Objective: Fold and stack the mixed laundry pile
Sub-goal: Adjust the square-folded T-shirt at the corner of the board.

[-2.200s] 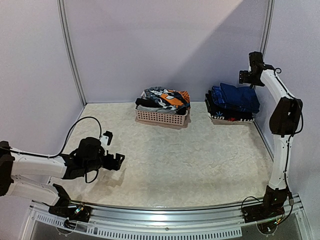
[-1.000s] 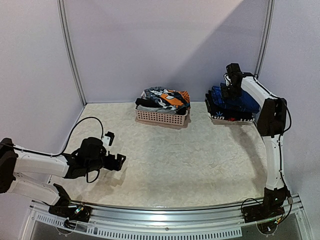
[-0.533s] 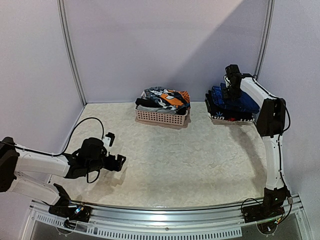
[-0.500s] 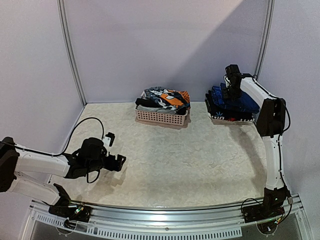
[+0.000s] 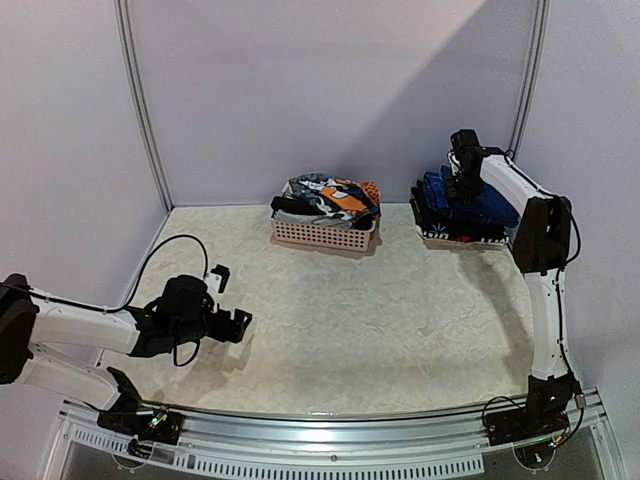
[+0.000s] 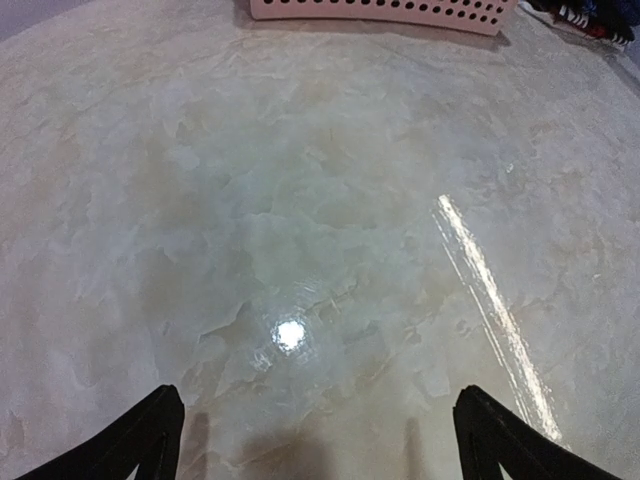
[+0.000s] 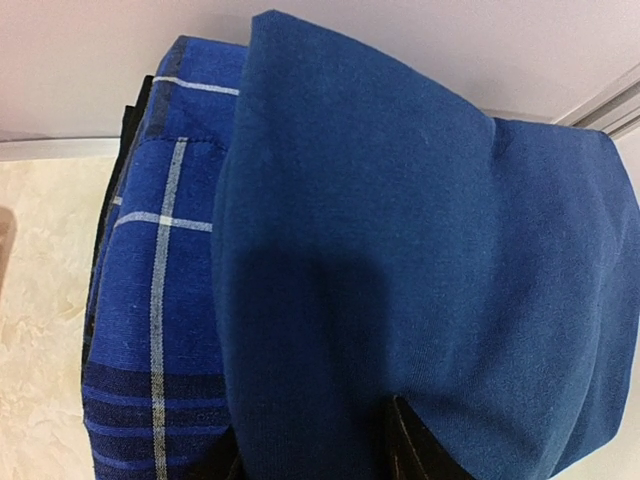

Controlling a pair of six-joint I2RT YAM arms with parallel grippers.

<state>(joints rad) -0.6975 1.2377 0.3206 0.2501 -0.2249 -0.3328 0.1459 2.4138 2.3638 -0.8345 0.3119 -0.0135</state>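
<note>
The mixed laundry pile (image 5: 327, 197), orange, blue, black and white, fills the pink basket (image 5: 322, 235) at the back. A stack of folded garments (image 5: 466, 213) lies at the back right. My right gripper (image 5: 462, 180) rests on top of it. In the right wrist view a plain blue garment (image 7: 400, 230) lies over a blue plaid one (image 7: 150, 300). A ridge of the plain blue cloth fills the narrow gap of my right gripper (image 7: 310, 455) between both black fingers (image 7: 415, 450). My left gripper (image 5: 238, 325) hovers open and empty over bare table (image 6: 318, 400).
The pink basket (image 6: 380, 10) and the edge of the folded stack (image 6: 590, 15) show at the top of the left wrist view. Lilac walls close in the back and both sides. A metal rail (image 5: 330, 430) runs along the near edge.
The right arm swung down from beside the right wall onto the folded stack, and its jaws have narrowed on the blue cloth. The left arm has hardly moved.
</note>
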